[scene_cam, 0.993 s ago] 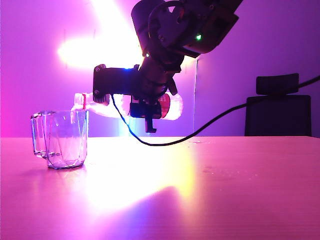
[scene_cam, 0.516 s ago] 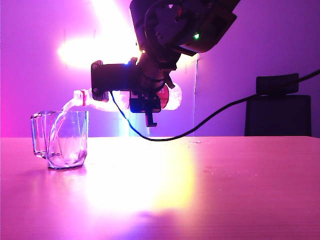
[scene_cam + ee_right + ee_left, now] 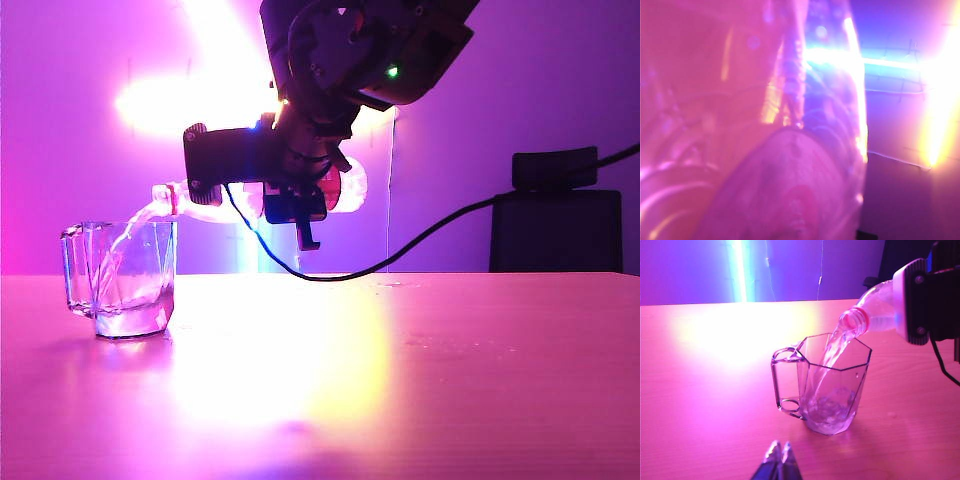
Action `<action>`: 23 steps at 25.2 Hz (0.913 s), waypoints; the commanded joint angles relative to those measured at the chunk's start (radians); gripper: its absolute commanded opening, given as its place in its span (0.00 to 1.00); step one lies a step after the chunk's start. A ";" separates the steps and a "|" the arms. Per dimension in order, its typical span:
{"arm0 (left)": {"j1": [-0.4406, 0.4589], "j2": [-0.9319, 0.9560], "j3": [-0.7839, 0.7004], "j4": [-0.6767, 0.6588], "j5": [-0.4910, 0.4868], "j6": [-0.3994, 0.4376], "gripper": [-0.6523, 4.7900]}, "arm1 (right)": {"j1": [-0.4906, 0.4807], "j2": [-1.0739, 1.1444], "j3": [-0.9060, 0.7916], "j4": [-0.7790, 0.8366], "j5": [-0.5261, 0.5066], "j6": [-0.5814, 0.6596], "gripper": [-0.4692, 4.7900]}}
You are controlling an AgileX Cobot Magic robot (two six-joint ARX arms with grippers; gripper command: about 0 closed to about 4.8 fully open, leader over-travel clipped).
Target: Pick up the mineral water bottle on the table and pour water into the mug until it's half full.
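From the exterior view, pouring is under way: the right pincer [image 3: 300, 195] grips the mineral water bottle [image 3: 345, 190] nearly level above the worktop [image 3: 450, 370], water [image 3: 118, 250] arcing into the mug [image 3: 125, 280] near its left edge. The left wrist view shows the left pincer [image 3: 779, 454] closed, empty, just short of the mug, whose level looks low. The right wrist view shows bottle plastic and, at the right, the lit wall. Next, I judge: hold the tilt, then right the bottle at half.

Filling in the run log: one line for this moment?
phase: pouring | right gripper: shut on mineral water bottle, tipped over mug | water: low in mug | left gripper: shut, idle
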 commanded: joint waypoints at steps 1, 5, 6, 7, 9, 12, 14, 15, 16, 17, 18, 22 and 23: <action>0.000 0.000 0.004 0.006 0.001 0.004 0.12 | 0.003 -0.013 0.011 0.052 0.017 0.003 0.50; 0.000 0.000 0.004 0.006 0.001 0.004 0.12 | 0.003 -0.013 0.011 0.052 0.019 -0.004 0.50; 0.000 0.000 0.004 0.006 0.001 0.004 0.12 | 0.003 -0.013 0.011 0.052 0.019 -0.011 0.50; 0.000 0.000 0.004 0.006 0.001 0.004 0.12 | 0.003 -0.013 0.011 0.052 0.018 -0.012 0.50; 0.000 0.000 0.004 0.006 0.002 0.004 0.12 | 0.003 -0.013 0.011 0.052 0.019 -0.012 0.50; 0.000 0.000 0.004 0.006 0.001 0.004 0.12 | 0.003 -0.013 0.011 0.052 0.019 -0.012 0.50; 0.000 0.000 0.004 0.006 0.001 0.004 0.12 | 0.003 -0.013 0.011 0.052 0.019 -0.012 0.50; 0.000 0.000 0.004 0.006 0.001 0.004 0.12 | 0.003 -0.013 0.011 0.051 0.019 -0.011 0.50; 0.000 0.000 0.004 0.006 0.002 0.004 0.12 | 0.003 -0.013 0.011 0.051 0.019 -0.010 0.50; 0.000 0.000 0.004 0.006 0.002 0.004 0.12 | 0.003 -0.013 0.011 0.051 0.020 0.014 0.50; 0.000 0.000 0.004 0.006 0.001 0.004 0.12 | 0.003 -0.013 0.011 0.051 0.021 0.047 0.50; 0.000 0.000 0.004 0.006 0.002 0.004 0.12 | 0.014 -0.014 0.011 0.020 0.051 0.181 0.50; 0.000 0.000 0.004 0.006 0.001 0.004 0.12 | 0.016 -0.016 0.011 -0.004 0.050 0.227 0.50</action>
